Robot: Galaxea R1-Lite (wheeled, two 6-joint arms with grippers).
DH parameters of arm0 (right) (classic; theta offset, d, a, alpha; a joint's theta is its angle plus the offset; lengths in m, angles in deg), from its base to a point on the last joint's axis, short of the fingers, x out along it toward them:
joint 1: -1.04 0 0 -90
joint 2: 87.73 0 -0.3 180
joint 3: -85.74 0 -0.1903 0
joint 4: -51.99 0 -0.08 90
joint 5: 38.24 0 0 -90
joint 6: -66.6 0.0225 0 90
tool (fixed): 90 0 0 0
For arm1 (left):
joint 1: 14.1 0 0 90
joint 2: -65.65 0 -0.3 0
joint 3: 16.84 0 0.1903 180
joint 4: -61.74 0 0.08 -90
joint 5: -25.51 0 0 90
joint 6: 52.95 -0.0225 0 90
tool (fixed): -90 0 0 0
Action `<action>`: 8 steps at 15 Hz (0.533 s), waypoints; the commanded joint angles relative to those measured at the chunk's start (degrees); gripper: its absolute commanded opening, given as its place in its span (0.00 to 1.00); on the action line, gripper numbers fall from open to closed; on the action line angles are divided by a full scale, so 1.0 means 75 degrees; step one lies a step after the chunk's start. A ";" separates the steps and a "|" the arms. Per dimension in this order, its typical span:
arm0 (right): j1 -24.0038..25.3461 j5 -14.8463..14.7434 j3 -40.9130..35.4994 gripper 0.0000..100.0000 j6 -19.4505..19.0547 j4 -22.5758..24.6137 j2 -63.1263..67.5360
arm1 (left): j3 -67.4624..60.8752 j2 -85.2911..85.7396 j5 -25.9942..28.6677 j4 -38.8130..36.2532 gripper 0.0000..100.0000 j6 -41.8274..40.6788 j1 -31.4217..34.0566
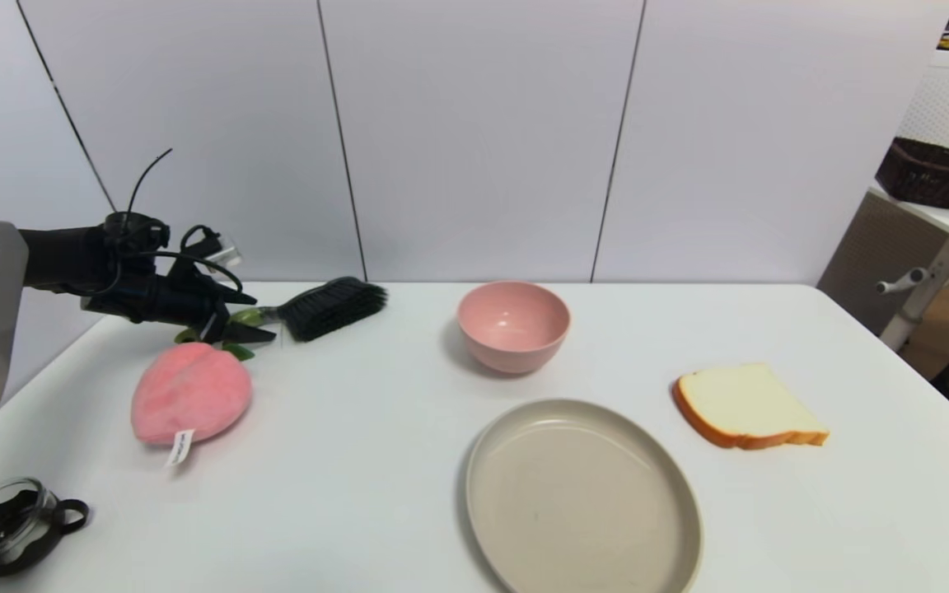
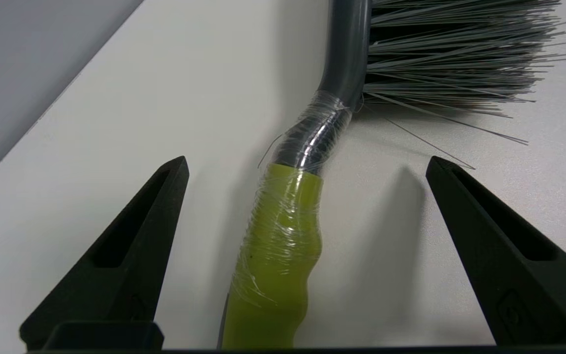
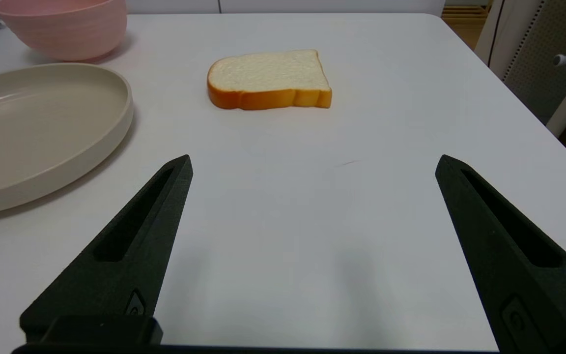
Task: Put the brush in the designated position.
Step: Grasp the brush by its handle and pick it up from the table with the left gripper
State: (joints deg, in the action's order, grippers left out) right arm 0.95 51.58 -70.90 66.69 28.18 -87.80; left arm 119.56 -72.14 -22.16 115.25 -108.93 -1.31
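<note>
While its black wedge fingers [image 2: 130, 236] stand spread, the left gripper [image 1: 245, 315] straddles the brush [image 2: 283, 246]'s glossy, film-wrapped green handle.

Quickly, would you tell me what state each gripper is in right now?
Left gripper: open, fingers either side of the brush handle, not gripping it.
Right gripper: open, holding nothing, over bare table.

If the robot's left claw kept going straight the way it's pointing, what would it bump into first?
Probably the brush. The left gripper has its jaws open on either side of the green handle, not touching it, with the black bristles straight ahead.
</note>
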 commanded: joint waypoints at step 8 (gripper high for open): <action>0.0001 0.0001 -0.0012 1.00 -0.0001 0.0000 0.0010 | -0.0001 -0.0003 0.0015 0.0480 0.00 -0.0060 0.0006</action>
State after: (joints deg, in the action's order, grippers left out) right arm 0.95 51.60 -70.90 66.67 28.20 -87.80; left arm 119.57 -72.85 -22.33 118.56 -109.12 -1.28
